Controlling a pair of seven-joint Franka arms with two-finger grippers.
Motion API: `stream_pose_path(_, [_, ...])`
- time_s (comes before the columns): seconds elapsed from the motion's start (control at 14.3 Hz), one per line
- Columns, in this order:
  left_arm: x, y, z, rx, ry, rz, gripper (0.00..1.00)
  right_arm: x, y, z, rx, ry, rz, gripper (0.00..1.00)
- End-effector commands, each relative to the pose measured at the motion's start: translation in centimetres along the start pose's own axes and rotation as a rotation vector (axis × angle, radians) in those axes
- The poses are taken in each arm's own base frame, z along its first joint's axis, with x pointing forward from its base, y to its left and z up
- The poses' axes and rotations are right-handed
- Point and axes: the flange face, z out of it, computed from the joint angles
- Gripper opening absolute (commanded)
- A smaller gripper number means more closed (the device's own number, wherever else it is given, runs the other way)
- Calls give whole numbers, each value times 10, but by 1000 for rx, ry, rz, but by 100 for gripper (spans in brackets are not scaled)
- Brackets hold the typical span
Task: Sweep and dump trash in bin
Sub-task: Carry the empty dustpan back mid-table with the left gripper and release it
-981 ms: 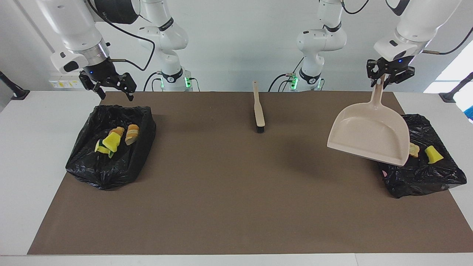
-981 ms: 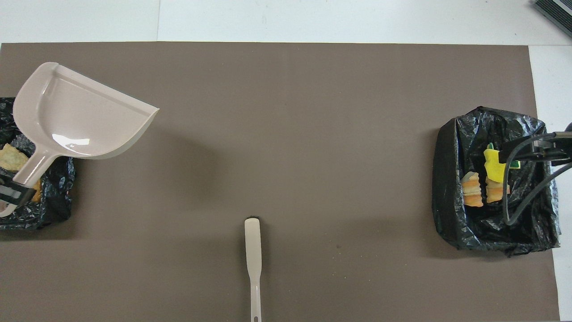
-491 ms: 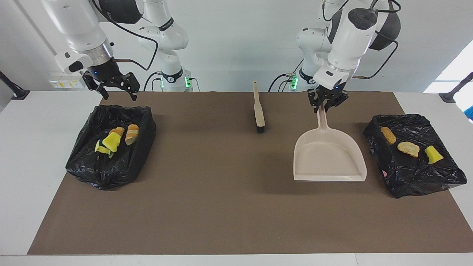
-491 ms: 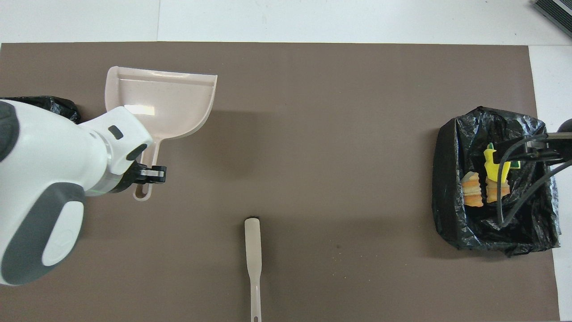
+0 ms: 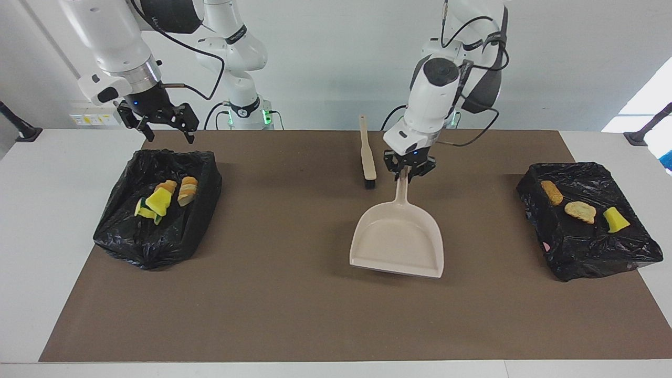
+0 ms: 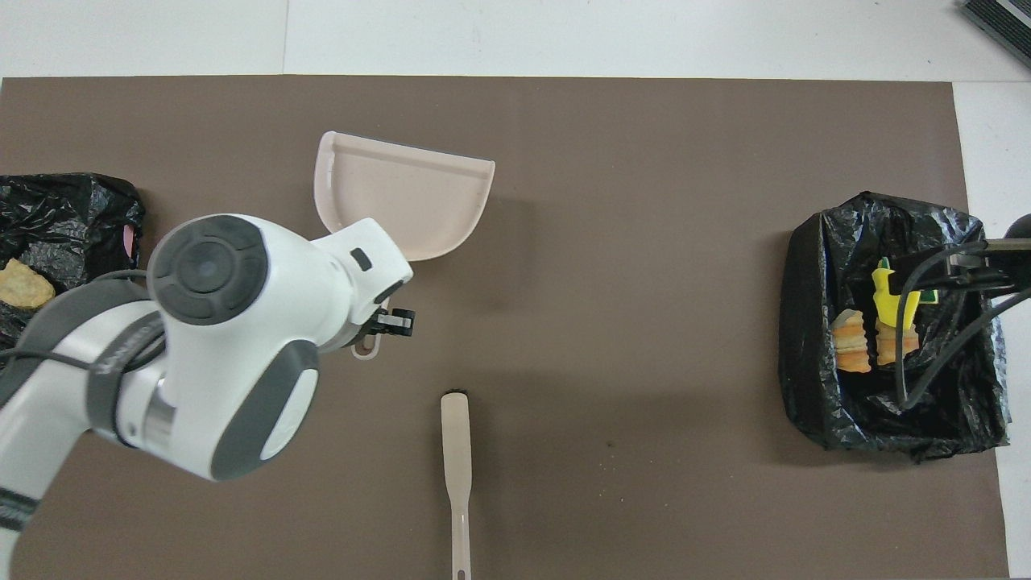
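My left gripper (image 5: pixel 408 174) is shut on the handle of the beige dustpan (image 5: pixel 397 242), which is empty and sits low at the middle of the mat, beside the brush (image 5: pixel 368 157). The pan's mouth points away from the robots. In the overhead view the left arm hides most of the handle, and the dustpan (image 6: pixel 403 197) shows past it. Trash lies in two black bin bags: yellow and bread pieces (image 5: pixel 167 197) in the bin (image 5: pixel 152 241) at the right arm's end, and three pieces (image 5: pixel 580 211) on the bin (image 5: pixel 593 252) at the left arm's end. My right gripper (image 5: pixel 164 131) hangs open over its bin's rim.
The brush (image 6: pixel 455 451) lies on the brown mat (image 5: pixel 294 304) close to the robots, its bristle head pointing away from them. White table (image 5: pixel 31 210) borders the mat at both ends.
My left arm carried the dustpan from above the bin at its end to the middle of the mat and lowered it, level now. The right gripper barely moved.
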Motion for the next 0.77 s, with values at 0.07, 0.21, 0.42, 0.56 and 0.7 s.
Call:
stream_pose_path(0.07, [18, 7, 18, -56, 40, -55, 0, -4, -1, 0, 4, 5, 10, 100])
stream_pose_path(0.21, [18, 8, 20, -67, 45, -93, 0, -4, -1, 0, 4, 5, 10, 100])
stream_pose_path(0.42, [14, 16, 24, -70, 40, -92, 0, -4, -1, 0, 4, 5, 10, 100])
stream_pose_path(0.56, [13, 20, 25, -74, 44, -138, 0, -4, 0, 0, 4, 5, 12, 100])
stream_pose_path(0.7, [12, 21, 30, -73, 40, -145, 0, -4, -1, 0, 4, 5, 10, 100])
